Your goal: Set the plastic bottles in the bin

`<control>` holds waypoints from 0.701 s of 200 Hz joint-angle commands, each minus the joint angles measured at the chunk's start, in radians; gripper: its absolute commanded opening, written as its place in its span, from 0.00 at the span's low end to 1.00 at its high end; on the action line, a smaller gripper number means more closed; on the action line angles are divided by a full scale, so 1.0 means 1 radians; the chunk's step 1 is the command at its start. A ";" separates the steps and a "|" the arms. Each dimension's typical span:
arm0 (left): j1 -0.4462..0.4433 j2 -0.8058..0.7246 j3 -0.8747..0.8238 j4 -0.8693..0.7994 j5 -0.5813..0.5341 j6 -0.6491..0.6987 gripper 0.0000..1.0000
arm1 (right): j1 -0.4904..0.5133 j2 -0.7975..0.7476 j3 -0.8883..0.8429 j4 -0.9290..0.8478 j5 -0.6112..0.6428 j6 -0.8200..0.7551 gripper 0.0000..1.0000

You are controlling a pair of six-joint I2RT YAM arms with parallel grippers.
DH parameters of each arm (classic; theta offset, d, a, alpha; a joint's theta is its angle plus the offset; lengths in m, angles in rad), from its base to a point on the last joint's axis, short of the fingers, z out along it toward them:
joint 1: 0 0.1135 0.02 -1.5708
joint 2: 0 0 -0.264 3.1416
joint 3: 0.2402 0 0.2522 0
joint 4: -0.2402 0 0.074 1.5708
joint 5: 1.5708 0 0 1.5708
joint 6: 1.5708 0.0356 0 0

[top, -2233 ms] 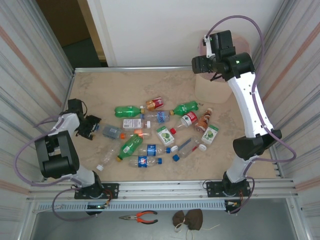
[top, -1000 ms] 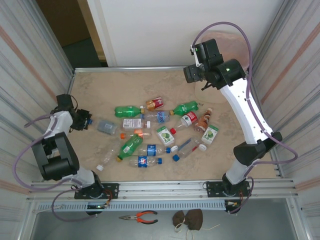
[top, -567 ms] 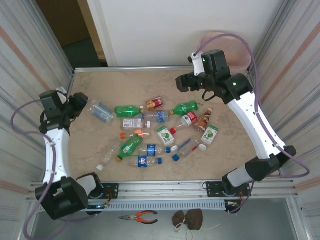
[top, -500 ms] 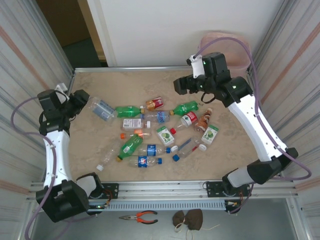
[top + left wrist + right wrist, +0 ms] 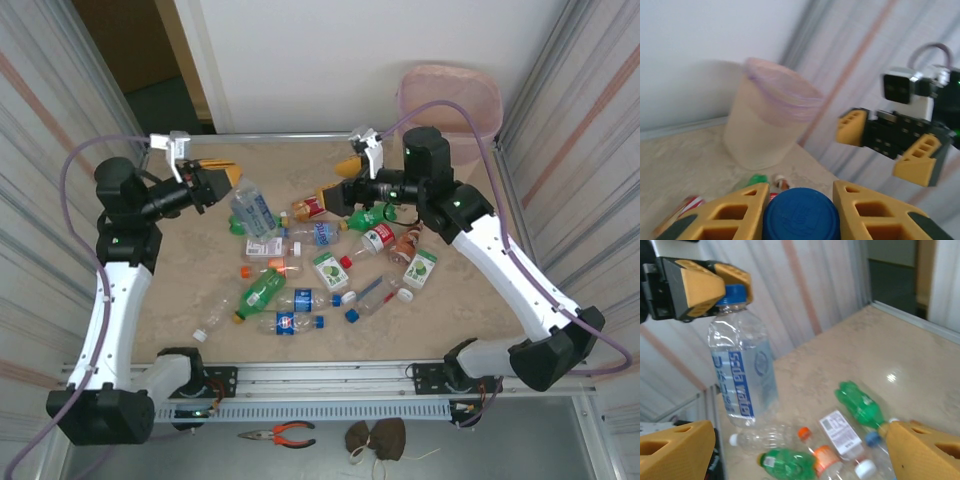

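My left gripper point(image 5: 228, 178) is shut on the blue cap point(image 5: 801, 215) of a clear soda-water bottle point(image 5: 252, 210), which hangs upright above the table's back left. The right wrist view shows that bottle point(image 5: 742, 375) under the left gripper point(image 5: 715, 287). My right gripper point(image 5: 337, 180) is open and holds nothing, raised above the table, facing the left gripper a short way to its right. Several plastic bottles point(image 5: 330, 262) lie scattered on the middle of the table, among them a green one point(image 5: 860, 402). The pale pink bin point(image 5: 450, 100) stands at the back right corner.
Metal rails edge the table point(image 5: 180, 290), with corrugated walls on both sides. Orange-handled pliers point(image 5: 282, 433) lie below the front rail, off the table. The left wrist view shows the bin point(image 5: 767, 120) ahead and the right gripper point(image 5: 885, 145) at the right.
My left arm lifted the clear bottle from the table's left edge up and toward the centre. My right arm swung from the bin leftward to face it, its jaws widening a little.
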 commanded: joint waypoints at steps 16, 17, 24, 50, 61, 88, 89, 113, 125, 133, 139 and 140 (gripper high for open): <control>-0.161 -0.019 0.110 0.083 0.129 0.154 0.00 | 0.054 -0.038 -0.007 0.121 -0.179 -0.061 0.89; -0.163 -0.019 0.112 0.083 0.131 0.155 0.00 | 0.055 -0.039 -0.008 0.124 -0.183 -0.063 0.89; -0.195 -0.013 0.130 0.083 0.140 0.170 0.00 | 0.067 -0.045 -0.012 0.135 -0.203 -0.074 0.89; -0.298 -0.002 0.193 0.083 0.153 0.217 0.00 | 0.121 -0.064 -0.018 0.160 -0.237 -0.112 0.92; -0.336 0.005 0.220 0.082 0.157 0.237 0.00 | 0.138 -0.066 -0.016 0.167 -0.270 -0.123 0.93; -0.410 0.023 0.286 0.067 0.165 0.276 0.00 | 0.181 -0.079 -0.019 0.168 -0.297 -0.168 0.92; -0.412 0.023 0.289 0.066 0.164 0.278 0.00 | 0.182 -0.080 -0.018 0.168 -0.298 -0.168 0.92; -0.443 0.031 0.328 0.061 0.165 0.290 0.00 | 0.204 -0.091 -0.019 0.153 -0.298 -0.191 0.88; -0.451 0.031 0.340 0.063 0.165 0.294 0.00 | 0.215 -0.093 -0.018 0.145 -0.296 -0.195 0.83; -0.456 0.031 0.344 0.063 0.165 0.297 0.00 | 0.220 -0.094 -0.015 0.138 -0.296 -0.200 0.79; -0.460 0.032 0.348 0.062 0.164 0.299 0.00 | 0.223 -0.094 -0.013 0.133 -0.297 -0.204 0.77; -0.461 0.033 0.348 0.062 0.164 0.299 0.00 | 0.222 -0.093 -0.013 0.133 -0.297 -0.204 0.76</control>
